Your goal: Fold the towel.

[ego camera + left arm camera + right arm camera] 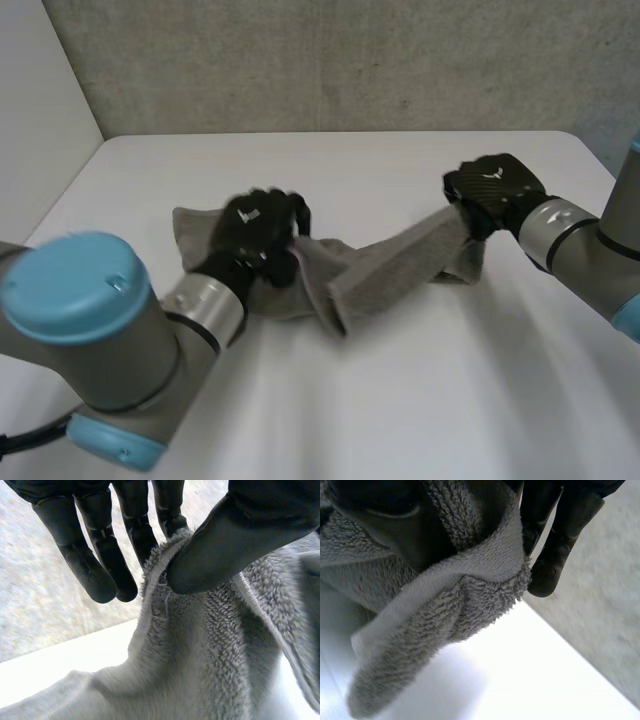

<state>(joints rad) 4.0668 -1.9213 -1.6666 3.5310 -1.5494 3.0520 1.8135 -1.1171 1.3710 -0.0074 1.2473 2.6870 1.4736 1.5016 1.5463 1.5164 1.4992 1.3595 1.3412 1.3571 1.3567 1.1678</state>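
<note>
Nearest the camera in the head view, the robot's left arm (95, 330), grey with a light-blue cap, reaches forward over the white table (430, 400). Its black left hand (255, 232) holds the left end of the grey terry-cloth towel (385, 265). In the left wrist view, the left hand (225, 545) has its thumb pressed onto the towel's (210, 650) hemmed edge. That edge is pinched against the nearest fingers (135, 535), while the other fingers hang straight beside the cloth.

The towel is held up over the middle of the table as a bunched, twisted band. Its long axis runs side to side from one hand to the other. The left end spreads out past the left hand, the middle is creased into a fold, and the right end angles slightly away from the camera, lifted off the surface.

Farther off, the black right hand (495, 190) on the right arm (580, 240) holds that right end. In the right wrist view, the right hand (560, 535) is clamped on the towel (420, 630), whose hem wraps between thumb and fingers, the loose cloth drooping below.

Beyond the table stands a grey speckled wall (350, 60).
</note>
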